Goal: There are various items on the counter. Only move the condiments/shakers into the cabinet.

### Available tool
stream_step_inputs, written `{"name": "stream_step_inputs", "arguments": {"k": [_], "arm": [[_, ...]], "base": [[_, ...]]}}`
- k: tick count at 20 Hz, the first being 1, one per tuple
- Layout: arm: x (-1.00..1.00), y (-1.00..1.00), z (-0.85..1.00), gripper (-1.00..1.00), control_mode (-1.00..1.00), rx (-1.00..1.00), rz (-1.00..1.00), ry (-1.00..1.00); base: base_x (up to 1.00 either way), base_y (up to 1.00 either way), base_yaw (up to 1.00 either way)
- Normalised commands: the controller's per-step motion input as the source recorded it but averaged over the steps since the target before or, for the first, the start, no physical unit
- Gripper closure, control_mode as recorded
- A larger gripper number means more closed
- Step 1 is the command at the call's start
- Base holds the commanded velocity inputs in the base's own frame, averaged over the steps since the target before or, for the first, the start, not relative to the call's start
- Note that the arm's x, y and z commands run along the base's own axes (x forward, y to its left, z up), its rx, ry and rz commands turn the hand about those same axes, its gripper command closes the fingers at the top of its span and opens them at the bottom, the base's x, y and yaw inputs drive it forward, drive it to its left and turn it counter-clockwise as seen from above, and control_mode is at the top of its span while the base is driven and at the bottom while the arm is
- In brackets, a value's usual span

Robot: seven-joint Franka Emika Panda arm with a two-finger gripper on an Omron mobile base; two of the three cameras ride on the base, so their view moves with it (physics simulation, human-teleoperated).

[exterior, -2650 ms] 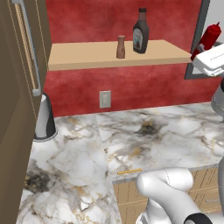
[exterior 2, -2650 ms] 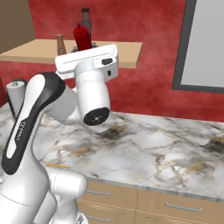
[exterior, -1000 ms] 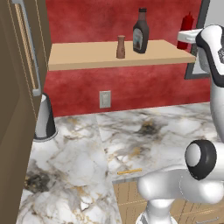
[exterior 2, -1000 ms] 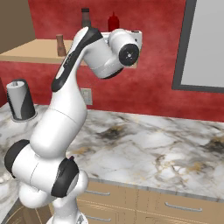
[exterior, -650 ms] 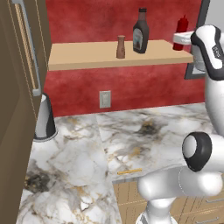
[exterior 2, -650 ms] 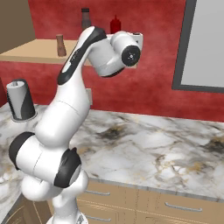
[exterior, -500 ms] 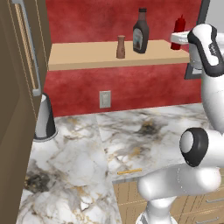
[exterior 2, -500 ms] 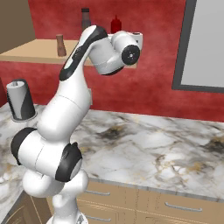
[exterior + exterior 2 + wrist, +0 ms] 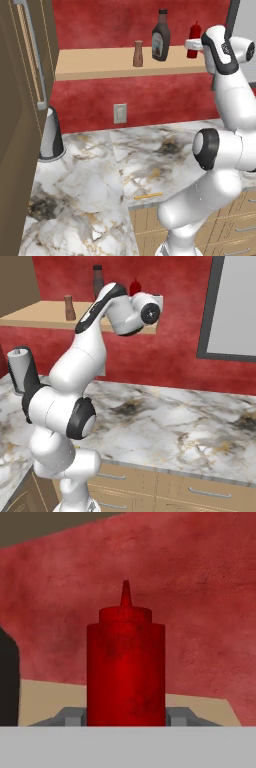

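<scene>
The slim red bottle point(image 9: 126, 667) stands upright between my grey fingers point(image 9: 70, 716), and my gripper point(image 9: 126, 718) is shut on its lower body. In the left base view the red bottle point(image 9: 194, 33) is over the right end of the cabinet shelf board point(image 9: 100, 62), with my gripper point(image 9: 192, 45) just above its base; I cannot tell whether it rests on the board. The dark brown sauce bottle point(image 9: 161, 42) and the tan-brown shaker point(image 9: 138, 53) stand on the board to its left. From the right base view I see the shaker point(image 9: 69, 307), the sauce bottle point(image 9: 97, 281) and the red bottle's top point(image 9: 134, 287).
On the marble counter point(image 9: 100, 175) a grey-and-black cone-shaped appliance point(image 9: 50, 135) stands at the back left and a thin orange stick point(image 9: 148, 196) lies by the front edge. A tall dark brown door point(image 9: 20, 110) hangs open on the left. A wall outlet point(image 9: 119, 113) sits below the shelf.
My arm has carried the red bottle leftward from beyond the shelf's right end to over the board, beside the sauce bottle. The other things have not moved.
</scene>
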Motion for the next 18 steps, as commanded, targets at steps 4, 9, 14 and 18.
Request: {"name": "stream_step_inputs", "arguments": {"k": [4, 9, 14, 18], "arm": [[0.48, 0.0, -0.31, 1.0, -1.0, -0.01, 0.0, 0.08], [0.38, 0.0, -0.26, 1.0, -1.0, 0.0, 0.0, 0.01], [0.12, 0.0, -0.41, 1.0, -1.0, 0.0, 0.0, 0.0], [0.0, 0.0, -0.28, 1.0, -1.0, 0.0, 0.0, 0.0]], "base": [[0.0, 0.0, 0.0], [0.0, 0.0, 0.0], [0.0, 0.0, 0.0], [0.0, 0.0, 0.0]]}}
